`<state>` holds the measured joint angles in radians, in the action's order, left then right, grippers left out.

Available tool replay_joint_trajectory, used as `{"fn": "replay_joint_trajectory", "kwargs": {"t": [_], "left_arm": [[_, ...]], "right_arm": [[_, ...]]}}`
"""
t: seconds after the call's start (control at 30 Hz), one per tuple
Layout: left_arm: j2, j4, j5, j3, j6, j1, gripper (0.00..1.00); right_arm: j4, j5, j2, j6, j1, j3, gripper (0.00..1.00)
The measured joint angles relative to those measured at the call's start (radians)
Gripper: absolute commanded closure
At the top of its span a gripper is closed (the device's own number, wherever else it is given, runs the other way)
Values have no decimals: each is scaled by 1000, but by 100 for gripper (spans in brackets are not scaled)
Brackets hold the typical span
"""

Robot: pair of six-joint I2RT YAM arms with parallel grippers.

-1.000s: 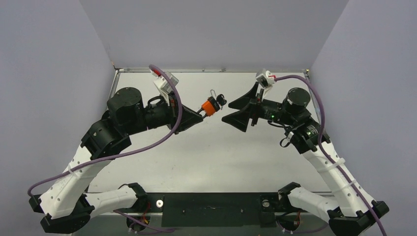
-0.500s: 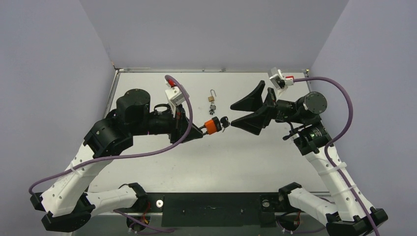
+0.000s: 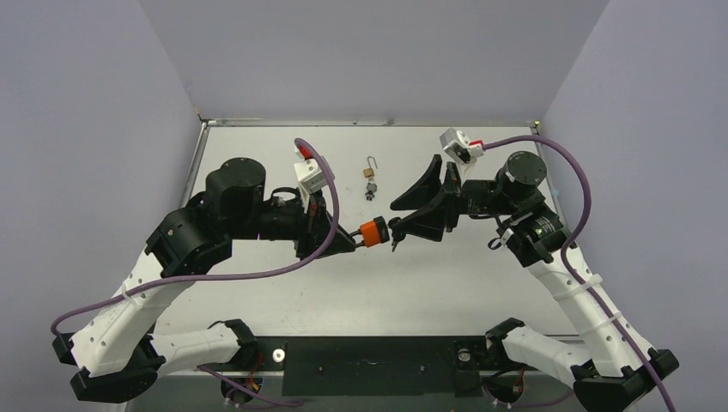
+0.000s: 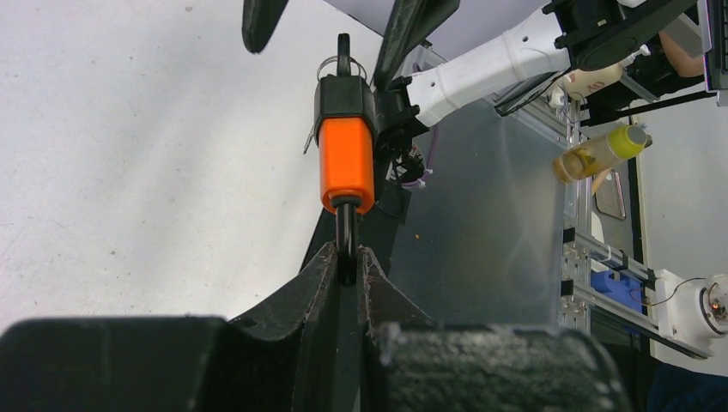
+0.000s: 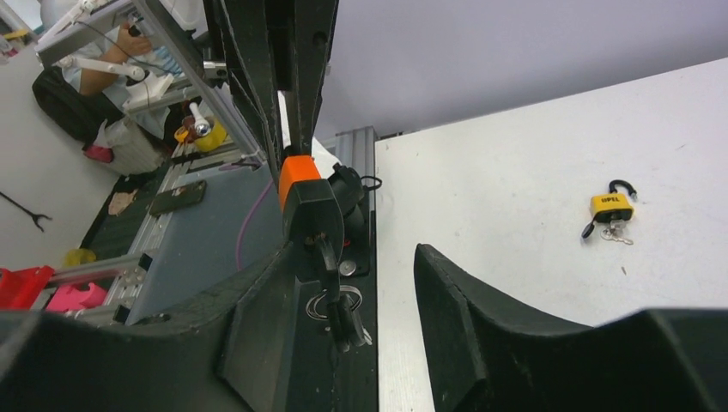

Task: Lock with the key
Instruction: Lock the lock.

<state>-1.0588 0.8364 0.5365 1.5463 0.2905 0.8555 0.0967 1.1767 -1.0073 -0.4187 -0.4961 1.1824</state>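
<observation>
Item: orange padlock (image 3: 373, 232), plastic-sleeved body, dark metal shackle (image 4: 346, 245), key (image 5: 329, 254) seated in the keyway at the end opposite the shackle, with a key ring (image 5: 334, 305) and a spare key dangling below. Location: held off the table (image 3: 481, 283), body projecting straight out beyond the tips of the left claw (image 3: 352, 239), which is closed tight on the shackle alone; whether the shackle is pressed home cannot be told. Right claw (image 3: 397, 225): spread wide, holding nothing, the key standing in the gap between its jaws, close beside one finger and well apart from the other. Handling, by judgement: rigid, compact, probably fairly heavy for its size; the sleeve likely gives fair friction, the shackle bar is smooth and may let the body swing or twist under torque. The key head is small, flat and stiff; best taken across its two flat faces, near the body, clear of the loose ring, so that a turn carries into the cylinder and not into the shackle grip. Also present: yellow padlock (image 3: 369, 174) with its own keys, lying on the table beyond both claws.
</observation>
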Motion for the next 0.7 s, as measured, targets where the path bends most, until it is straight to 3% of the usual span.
{"fn": "replay_joint_trajectory", "kwargs": {"t": [0.1, 0.2, 0.3, 0.4, 0.7], "left_arm": [[1, 4, 0, 3, 0, 2, 100], [4, 7, -1, 3, 0, 3, 100], [8, 8, -2, 3, 0, 7, 100], [8, 13, -7, 3, 0, 7, 100], [11, -9, -47, 3, 0, 9, 100]], "right_arm": [[33, -3, -6, 21, -23, 1, 60], [53, -5, -7, 40, -43, 4, 76], [71, -10, -6, 56, -55, 8, 85], [84, -12, -6, 68, -57, 8, 100], [101, -25, 15, 74, -34, 6, 100]]}}
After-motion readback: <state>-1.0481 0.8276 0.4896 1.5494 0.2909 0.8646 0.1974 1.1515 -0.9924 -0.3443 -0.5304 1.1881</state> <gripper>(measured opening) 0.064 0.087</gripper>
